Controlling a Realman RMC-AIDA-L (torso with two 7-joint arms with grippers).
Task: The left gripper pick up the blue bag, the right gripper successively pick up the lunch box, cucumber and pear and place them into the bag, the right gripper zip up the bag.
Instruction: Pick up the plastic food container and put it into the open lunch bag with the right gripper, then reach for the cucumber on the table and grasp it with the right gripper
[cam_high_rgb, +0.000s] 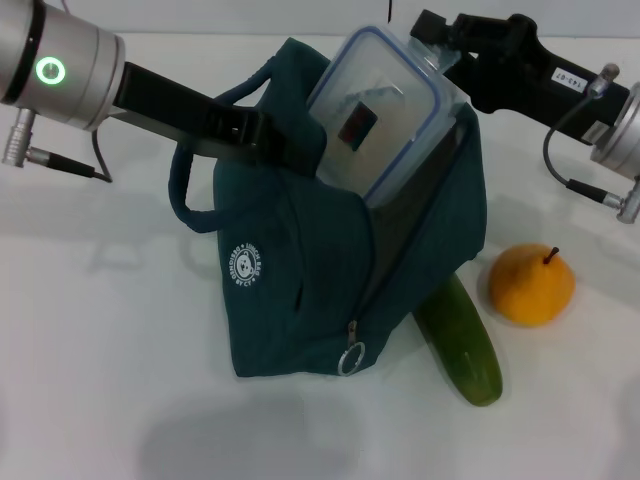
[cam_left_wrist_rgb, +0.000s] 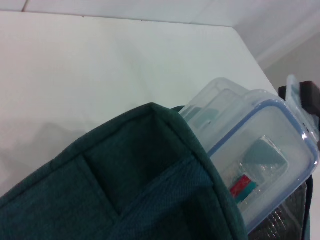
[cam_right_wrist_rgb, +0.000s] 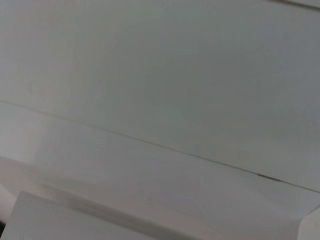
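White tabletop (cam_high_rgb: 120, 380): cucumber (cam_high_rgb: 462, 345), pear (cam_high_rgb: 531, 284) beside blue bag (cam_high_rgb: 300, 300).

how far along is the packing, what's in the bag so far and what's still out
Done: the left claw holds the blue bag up by its top edge. In hand: the lunch box is halfway into the opening, tilted and sticking out, with the right claw at its far end. Left: the cucumber and pear lie on the table beside the bag, and the zipper is still open.
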